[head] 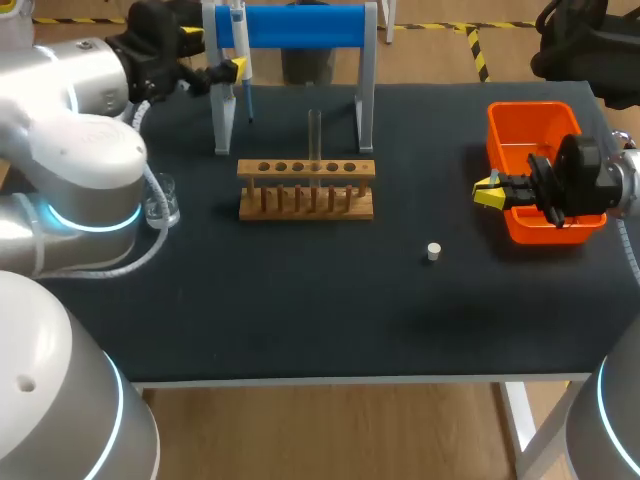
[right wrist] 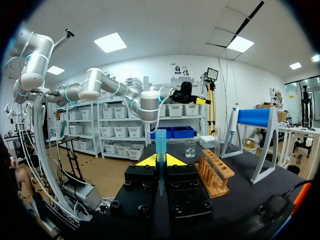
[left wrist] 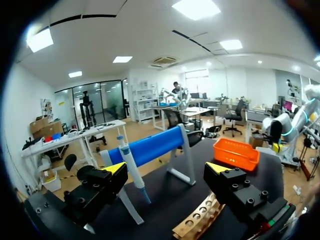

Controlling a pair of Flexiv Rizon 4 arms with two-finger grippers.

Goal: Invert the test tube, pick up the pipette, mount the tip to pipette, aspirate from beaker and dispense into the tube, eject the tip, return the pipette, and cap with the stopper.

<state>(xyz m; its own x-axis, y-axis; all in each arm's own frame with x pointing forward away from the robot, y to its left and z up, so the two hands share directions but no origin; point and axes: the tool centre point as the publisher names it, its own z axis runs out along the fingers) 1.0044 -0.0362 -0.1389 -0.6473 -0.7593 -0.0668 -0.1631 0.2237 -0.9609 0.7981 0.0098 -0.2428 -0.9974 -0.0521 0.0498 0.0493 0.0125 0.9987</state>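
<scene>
Pipette tip (right wrist: 160, 142) in right end effector (right wrist: 160, 160); rack (right wrist: 216, 172) ahead (test tube (head: 314, 135) upright).

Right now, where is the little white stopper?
In the head view the stopper lies on the table, right of middle, between the wooden rack and the orange bin, nearer the front edge.

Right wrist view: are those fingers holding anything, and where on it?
Yes, a blue pipette tip, pinched around its middle by the right gripper, wide end pointing outward.

A black counter (head: 300, 320) fills the middle of the frame. An orange bin (head: 525, 130) sits at right, a wooden rack (head: 305, 212) centre, and a blue-topped stand (head: 300, 25) at upper centre.
</scene>
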